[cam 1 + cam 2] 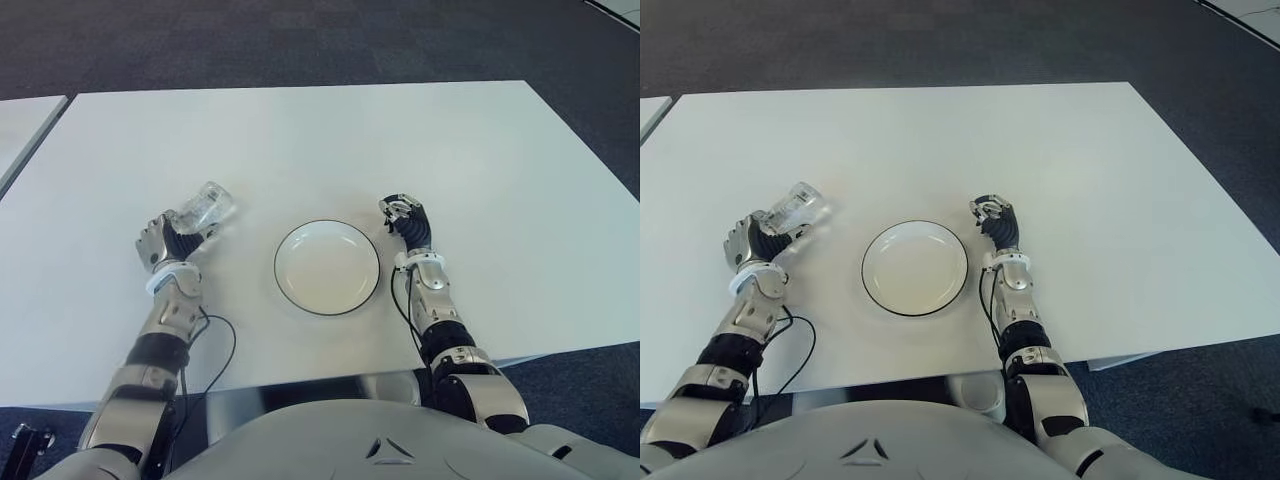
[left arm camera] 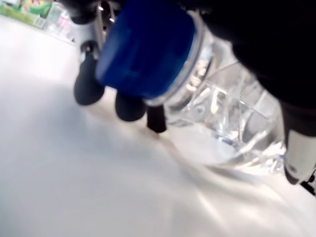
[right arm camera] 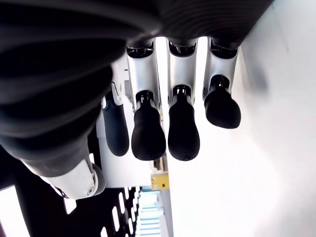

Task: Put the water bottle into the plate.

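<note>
From the head camera you see the left hand (image 1: 163, 243) wrapped around the water bottle (image 1: 204, 210), left of the plate (image 1: 327, 268) on the white table (image 1: 300, 140). The right hand (image 1: 405, 218) shows just right of the plate.

Your left wrist view shows the blue cap (image 2: 146, 47); the bottle seems just above the table.

Right wrist: fingers (image 3: 183, 131) relaxed, holding nothing.

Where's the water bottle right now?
The water bottle is gripped in the left hand on the robot's left side of the white table, left of the plate, not on it.
</note>
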